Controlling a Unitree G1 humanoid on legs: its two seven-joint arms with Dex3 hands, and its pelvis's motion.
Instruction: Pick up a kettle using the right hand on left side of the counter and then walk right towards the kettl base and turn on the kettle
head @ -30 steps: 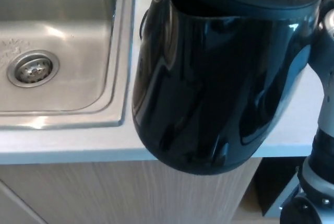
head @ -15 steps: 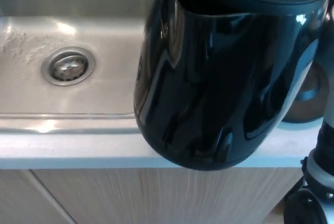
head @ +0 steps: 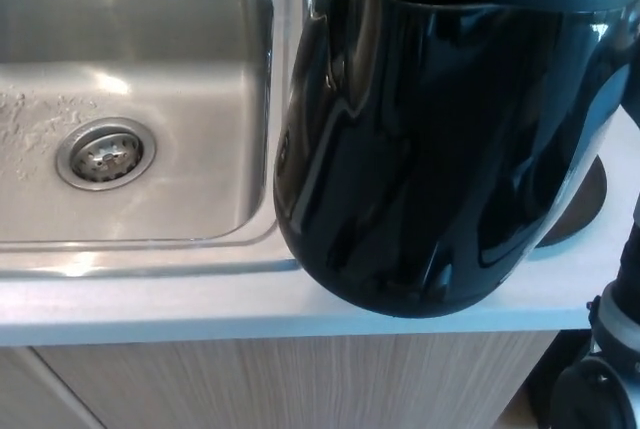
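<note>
Black kettle fills the right half of the head view, held up close to the camera, above the pale worktop edge and just right of the steel sink with its drain. A dark round kettle base peeks out behind its lower right side. Right arm shows at the right edge, but the right hand itself is hidden, so can't tell its grip; left hand not in view.

A steel sink with a round drain sits in the pale counter above wood-grain cabinets.
</note>
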